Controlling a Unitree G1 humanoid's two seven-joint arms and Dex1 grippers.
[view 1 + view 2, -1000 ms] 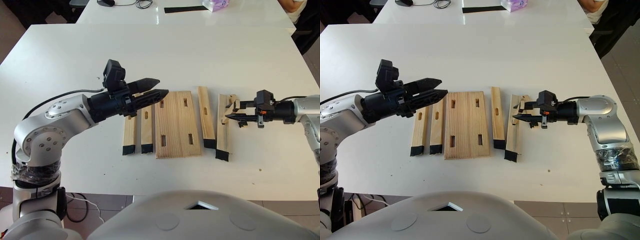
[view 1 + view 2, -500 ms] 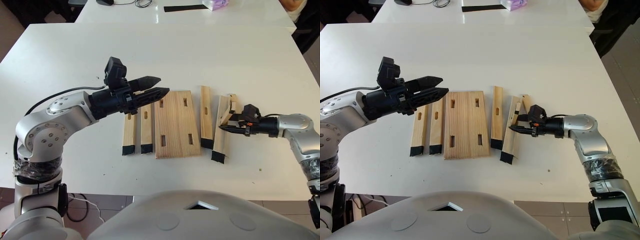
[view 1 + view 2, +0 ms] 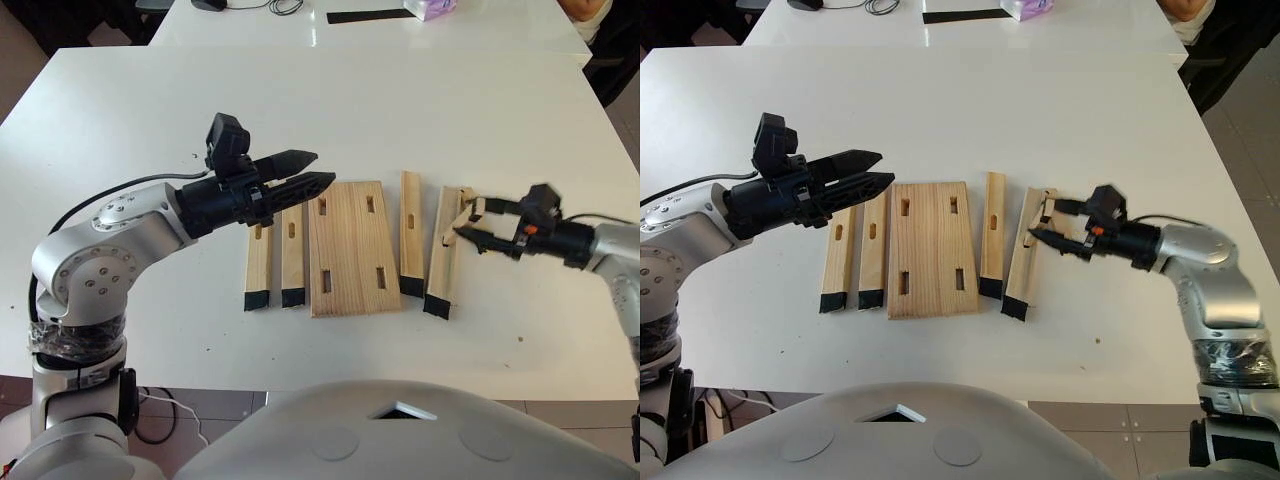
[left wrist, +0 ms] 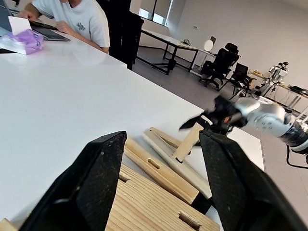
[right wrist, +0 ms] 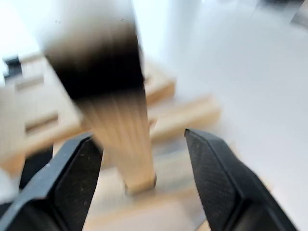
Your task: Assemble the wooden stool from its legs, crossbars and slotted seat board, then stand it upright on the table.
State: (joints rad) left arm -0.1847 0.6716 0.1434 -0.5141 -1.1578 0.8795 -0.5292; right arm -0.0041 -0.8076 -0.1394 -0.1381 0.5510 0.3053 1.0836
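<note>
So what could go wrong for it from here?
The short crossbar sits tilted on the rightmost leg, with the right gripper open around it; closing off-centre could tip it over or nudge that loose leg askew. The left gripper hovers open over the edge of the seat board and the left legs; a low sweep might scatter them.

I'm seeing bright, even light washing over the white table, with glare shining off its far end. Soft shadows are falling beside the seat board. The wooden piece is smearing in the right wrist view.
</note>
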